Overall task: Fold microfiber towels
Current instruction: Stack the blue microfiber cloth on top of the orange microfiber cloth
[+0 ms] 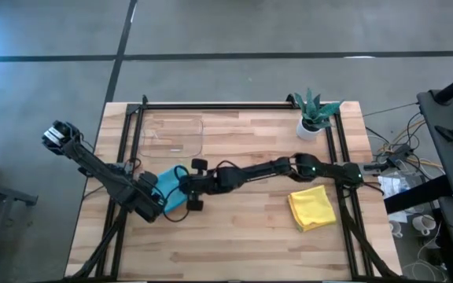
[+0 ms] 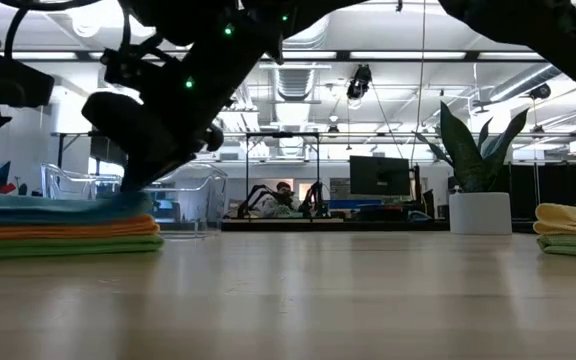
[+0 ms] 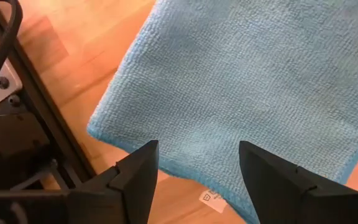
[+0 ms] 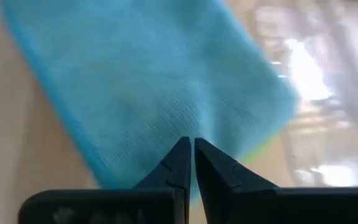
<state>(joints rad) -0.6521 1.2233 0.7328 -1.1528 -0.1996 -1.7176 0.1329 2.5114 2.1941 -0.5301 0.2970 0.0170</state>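
Note:
A folded teal towel (image 1: 171,178) tops a stack at the table's left. In the low view the teal towel (image 2: 38,206) lies on an orange towel (image 2: 58,230), which lies on a lime green one (image 2: 58,247). My left gripper (image 3: 197,180) stands open, pointing down over the teal towel's edge (image 3: 135,149), touching nothing. My right gripper (image 4: 191,149), reaching across from the table's right, is shut with its tips at the teal towel's top. A folded yellow towel (image 1: 311,207) lies at the right on another lime green one (image 2: 568,246). My right gripper's shut fingertips (image 4: 182,155) meet the top face of the teal towel (image 4: 166,106), near its right edge. They slant down from the table's right side. The towel lies flat on the stack. The low view shows the dark gripper (image 2: 133,165) reaching down to the towel's top.
A clear plastic tray (image 1: 171,134) stands at the far left. A potted plant (image 1: 313,116) stands at the far right. Black frame rails (image 1: 124,149) run along the table's left, far and right sides. Bare wood lies at the table's middle and near edge.

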